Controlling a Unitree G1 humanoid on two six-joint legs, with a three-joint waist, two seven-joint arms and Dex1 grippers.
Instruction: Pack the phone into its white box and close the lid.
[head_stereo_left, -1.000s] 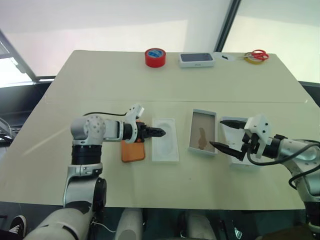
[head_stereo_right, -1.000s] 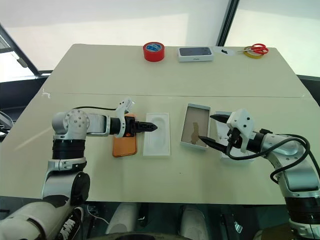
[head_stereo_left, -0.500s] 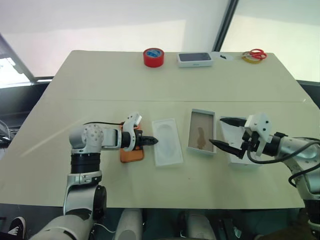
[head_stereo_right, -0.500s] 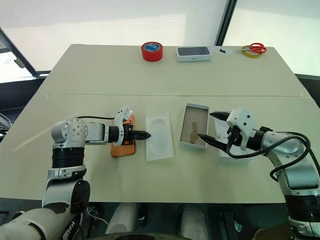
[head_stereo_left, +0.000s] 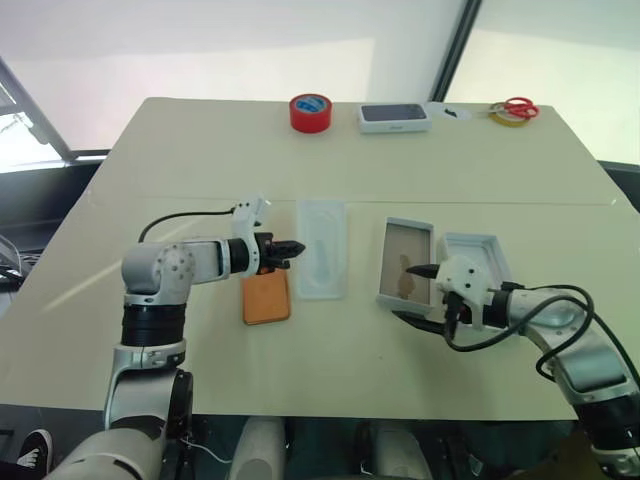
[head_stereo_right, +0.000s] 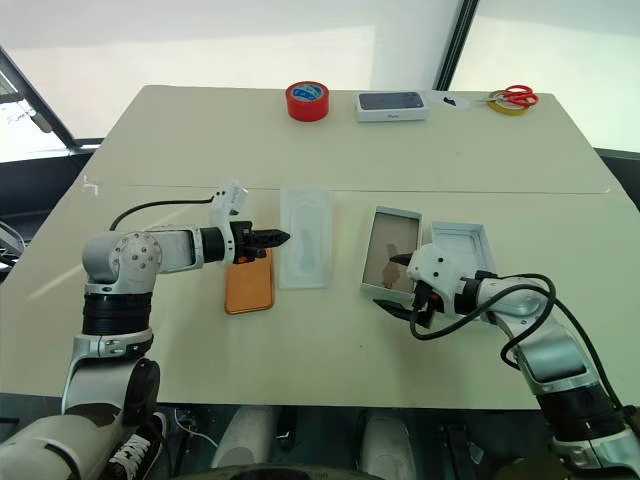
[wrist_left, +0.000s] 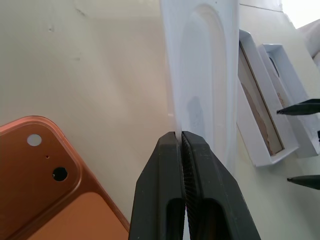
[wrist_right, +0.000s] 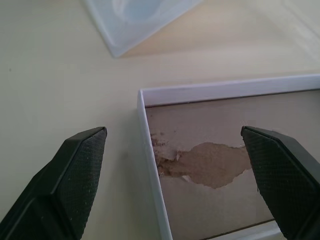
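Clearing comes first — left gripper (wrist_left: 182, 137) pinches the moulded insert (head_stereo_left: 321, 247) at its 9 o'clock edge, right gripper (head_stereo_left: 412, 293) hangs spread over the white box (head_stereo_left: 407, 265) — next, I judge, the insert goes aside, then the phone (head_stereo_left: 266, 298).

1. Tabletop (head_stereo_left: 200, 160): smooth, matt beige surface.
2. Phone (wrist_left: 45, 195): smooth orange back with a satin sheen.
3. Insert (wrist_left: 207, 90): thin white moulded plastic, slightly translucent.
4. Box (wrist_right: 150, 150): white cardboard walls, with a rough, torn brown paper floor.
5. Gripper fingers (wrist_right: 75, 170): black plastic with fine-textured pads.
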